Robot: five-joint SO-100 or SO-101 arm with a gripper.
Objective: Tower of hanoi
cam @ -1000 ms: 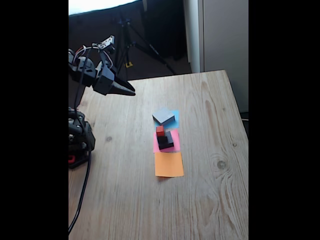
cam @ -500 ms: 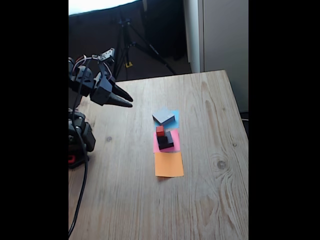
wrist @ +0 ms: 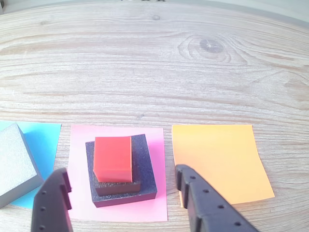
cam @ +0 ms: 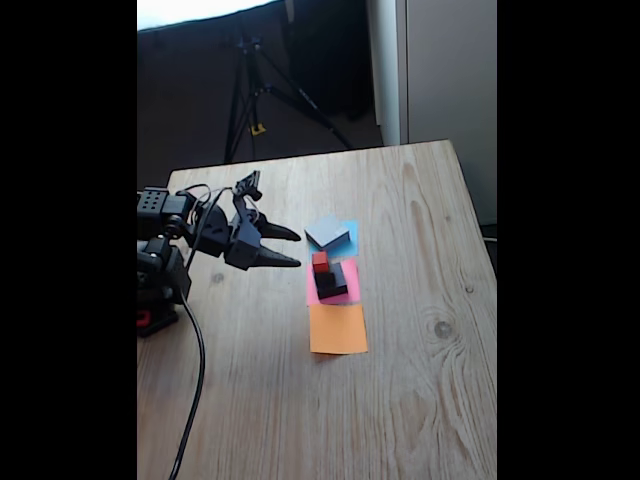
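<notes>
I see the gripper (wrist: 120, 181) spread wide, empty, just short of the red cube (wrist: 113, 158) stacked on black blocks (wrist: 145, 166) on the pink paper (wrist: 77, 145).

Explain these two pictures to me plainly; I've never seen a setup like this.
It is a small robot arm on a wooden table. One picture comes from a camera standing off to the side; the other from a camera riding on the arm's wrist, looking down past its two fingers. Its gripper is open and holds nothing. On the table lie three paper squares: blue, pink, orange. A grey block sits on the blue one. On the pink one, a red cube tops stacked black blocks.
</notes>
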